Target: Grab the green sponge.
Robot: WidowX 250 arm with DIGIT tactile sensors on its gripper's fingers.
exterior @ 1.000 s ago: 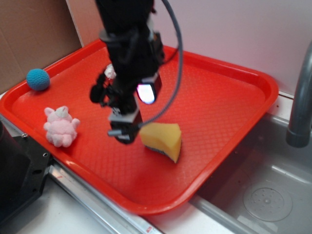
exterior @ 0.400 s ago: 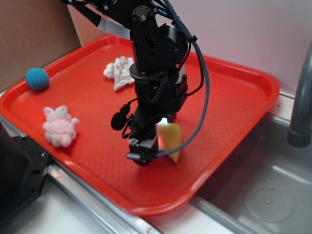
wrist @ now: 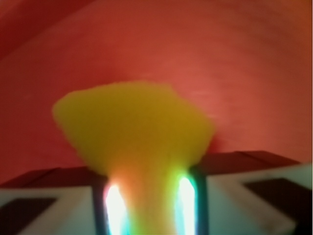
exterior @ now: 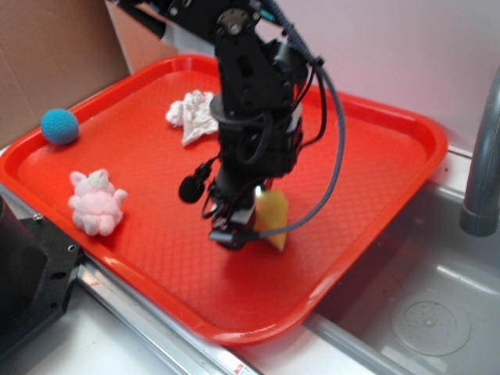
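The green sponge point(exterior: 271, 218) shows as a yellow foam wedge standing on edge near the front right of the red tray point(exterior: 117, 101). My gripper point(exterior: 237, 232) points down at its left side and is shut on it. In the wrist view the sponge point(wrist: 132, 122) fills the middle, and its near end is pinched narrow between the two fingers of the gripper point(wrist: 149, 200). The dark scouring face does not show.
On the tray are a crumpled white paper wad point(exterior: 193, 114) at the back, a pink plush toy point(exterior: 97, 202) at the front left and a blue ball point(exterior: 60, 126) at the left rim. A steel sink point(exterior: 426, 312) and a grey faucet point(exterior: 480, 172) lie to the right.
The arm came down over the sponge, and its fingers closed on it. The sponge went from lying flat to standing narrow and upright in the grip.
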